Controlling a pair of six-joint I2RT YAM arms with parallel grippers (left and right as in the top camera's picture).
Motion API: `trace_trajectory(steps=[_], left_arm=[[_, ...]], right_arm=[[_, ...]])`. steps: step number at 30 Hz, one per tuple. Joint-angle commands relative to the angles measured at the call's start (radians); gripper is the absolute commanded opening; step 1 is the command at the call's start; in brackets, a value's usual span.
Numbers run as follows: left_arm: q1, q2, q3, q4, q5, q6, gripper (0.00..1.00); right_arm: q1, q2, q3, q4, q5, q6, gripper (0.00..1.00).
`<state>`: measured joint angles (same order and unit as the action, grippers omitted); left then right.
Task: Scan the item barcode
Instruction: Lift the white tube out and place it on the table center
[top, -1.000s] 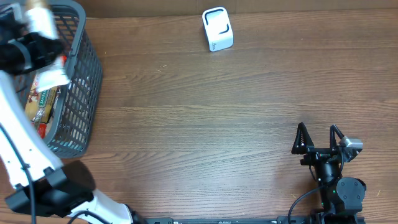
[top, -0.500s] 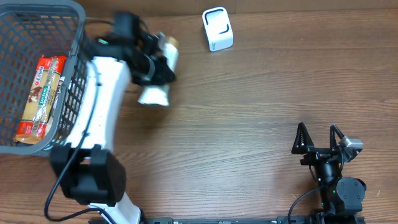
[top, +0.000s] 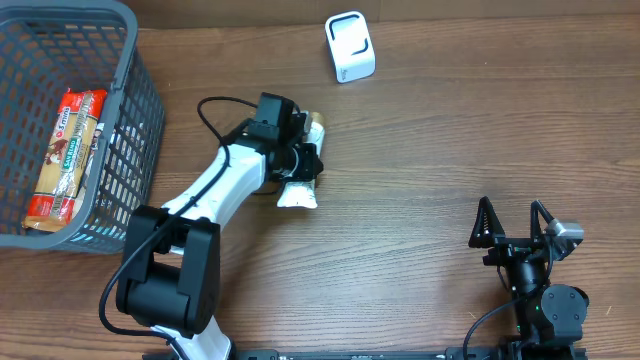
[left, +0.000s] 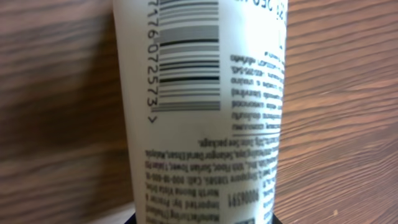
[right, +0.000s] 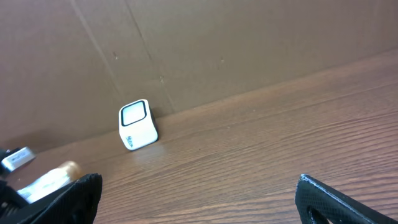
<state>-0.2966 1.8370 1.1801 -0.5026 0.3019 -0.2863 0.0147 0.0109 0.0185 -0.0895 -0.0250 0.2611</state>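
Overhead view: the left gripper (top: 303, 160) is pinched across a white tube (top: 297, 194) near the middle of the wooden table (top: 420, 150), below and left of a small white scanner (top: 350, 47). The left wrist view shows the tube's barcode (left: 186, 68) close up. The right gripper (top: 512, 222) sits spread wide, holding nothing. A grey basket (top: 140, 110) stands far left.

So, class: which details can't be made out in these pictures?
Left wrist: the tube has its barcode cut off by the top edge, and its small print is blurred.
Overhead: the label on the snack packet, inside the basket, is too small to read.
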Motion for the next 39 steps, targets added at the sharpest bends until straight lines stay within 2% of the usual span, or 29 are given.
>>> trace_trajectory(steps=[1,7,17,18,20,22,24,27,28,30,34,39], left_arm=[[-0.037,-0.016,0.011,0.063,0.005,-0.031,0.04],[-0.097,-0.011,0.011,0.183,0.005,-0.202,0.04],[-0.268,0.121,0.012,0.326,-0.175,-0.309,0.07],[-0.275,0.127,0.012,0.334,-0.175,-0.320,0.12],[-0.276,0.131,0.012,0.350,-0.176,-0.324,0.31],[-0.276,0.131,0.012,0.358,-0.175,-0.324,0.44],[-0.272,0.131,0.012,0.359,-0.174,-0.323,0.62],[-0.272,0.131,0.012,0.359,-0.160,-0.323,0.94],[-0.271,0.130,0.013,0.360,-0.146,-0.320,1.00],[-0.262,0.123,0.020,0.360,-0.113,-0.304,1.00],[-0.191,0.050,0.068,0.329,-0.061,-0.185,1.00],[-0.006,-0.151,0.197,0.158,-0.061,-0.043,1.00]], right_arm=[[0.005,-0.008,-0.010,0.007,0.005,-0.004,1.00],[0.005,-0.008,-0.010,0.007,0.005,-0.004,1.00],[0.005,-0.008,-0.010,0.007,0.005,-0.004,1.00],[0.005,-0.008,-0.010,0.007,0.005,-0.004,1.00],[0.005,-0.008,-0.010,0.007,0.005,-0.004,1.00],[0.005,-0.008,-0.010,0.007,0.005,-0.004,1.00],[0.005,-0.008,-0.010,0.007,0.005,-0.004,1.00],[0.005,-0.008,-0.010,0.007,0.005,-0.004,1.00],[0.005,-0.008,-0.010,0.007,0.005,-0.004,1.00],[0.005,-0.008,-0.010,0.007,0.005,-0.004,1.00],[0.005,-0.008,-0.010,0.007,0.005,-0.004,1.00],[0.005,-0.008,-0.010,0.007,0.005,-0.004,1.00]])
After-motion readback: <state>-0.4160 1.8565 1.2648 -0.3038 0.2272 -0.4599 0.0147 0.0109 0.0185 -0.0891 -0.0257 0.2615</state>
